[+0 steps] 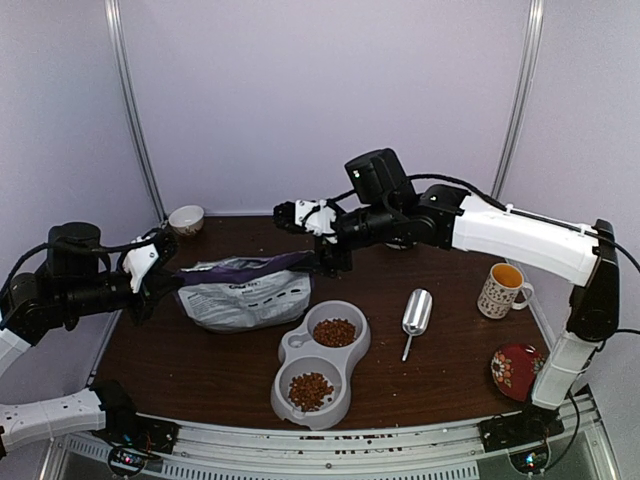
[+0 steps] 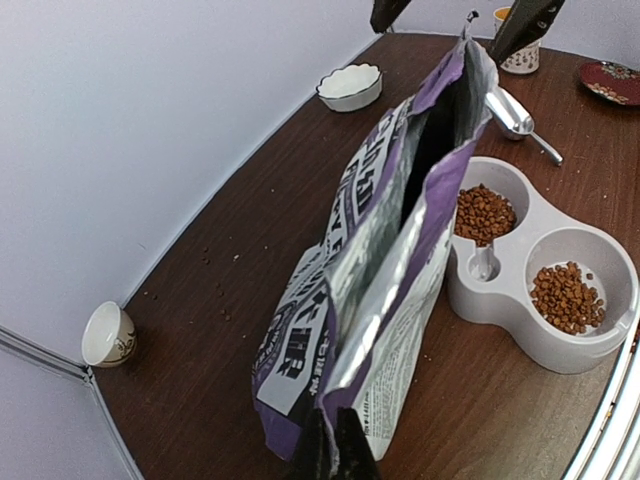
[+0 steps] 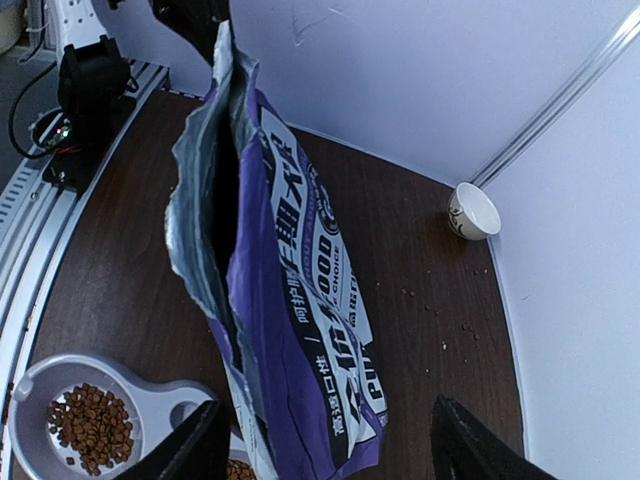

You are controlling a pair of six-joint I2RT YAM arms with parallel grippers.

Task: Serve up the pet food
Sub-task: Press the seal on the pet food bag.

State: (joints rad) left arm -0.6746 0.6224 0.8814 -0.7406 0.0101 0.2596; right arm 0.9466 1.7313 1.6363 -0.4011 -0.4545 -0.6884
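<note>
Left arm low, extended rightward. Left gripper (image 2: 332, 448) pressed together on crinkled edge of bag (image 1: 245, 290): glossy purple-and-silver foil, white print, mouth gaping, body sagging onto dark wood table (image 1: 200, 360). Pet food (image 1: 334, 332): small reddish-brown pellets heaped in both round wells of smooth grey double bowl (image 1: 296, 350), just right of bag. Right arm arched across, wrist angled down. Right gripper (image 1: 333, 265) spread, straddling bag's other end, not pinching. Metal scoop (image 1: 416, 312) beside bowl.

The kibble (image 1: 334, 332) is reddish-brown, the double bowl (image 1: 298, 346) grey, the bag (image 3: 300, 290) purple with white lettering.
</note>
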